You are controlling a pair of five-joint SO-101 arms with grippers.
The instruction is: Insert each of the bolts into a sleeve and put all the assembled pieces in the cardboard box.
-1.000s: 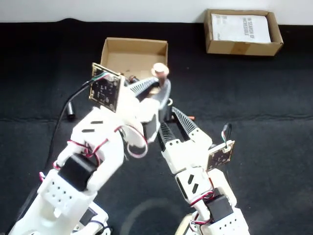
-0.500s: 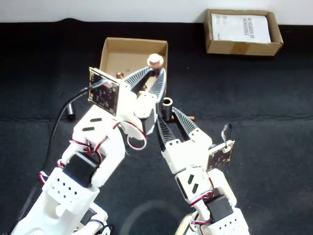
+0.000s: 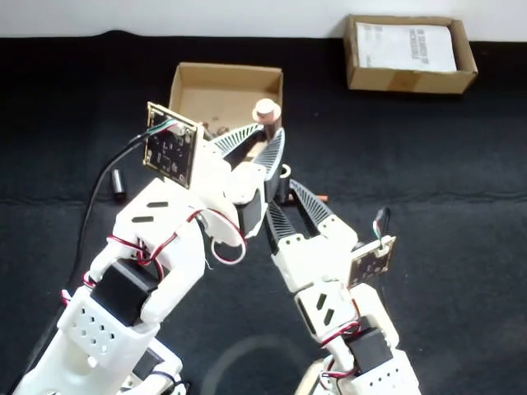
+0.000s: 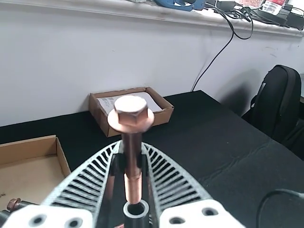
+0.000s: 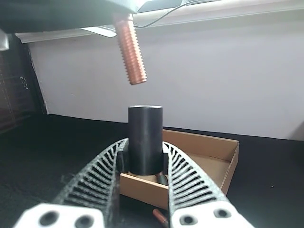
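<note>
Right gripper (image 3: 282,196), on the near side of the cardboard box (image 3: 191,82): clenched on a black sleeve (image 3: 283,172). The sleeve (image 5: 145,137) stands upright with its long axis vertical and its open bore facing up. It sits just short of the box's near right corner.

Left gripper (image 3: 270,133), directly above that corner: grasping a copper bolt (image 3: 266,109) by the shank, below the head. The bolt (image 4: 131,142) has its hex head up and its threaded tip down. Its long axis is close to vertical, with a slight lean visible in the right wrist view.

Bolt (image 5: 131,50) against sleeve: the tip hangs over the sleeve mouth (image 4: 137,209) with a clear gap. It has not entered.

On the black mat (image 3: 461,247):
- A small loose bolt (image 3: 323,197) lies near the box's near right corner.
- A spare sleeve (image 3: 118,183) lies on its side, off the box's near left corner.

Inside the box (image 4: 28,164), against the near wall, is a copper-coloured piece (image 3: 221,130). I cannot tell whether it carries a sleeve.

Beyond the box and to its right is a second carton (image 3: 387,80) holding a printed sheet (image 3: 405,46).
</note>
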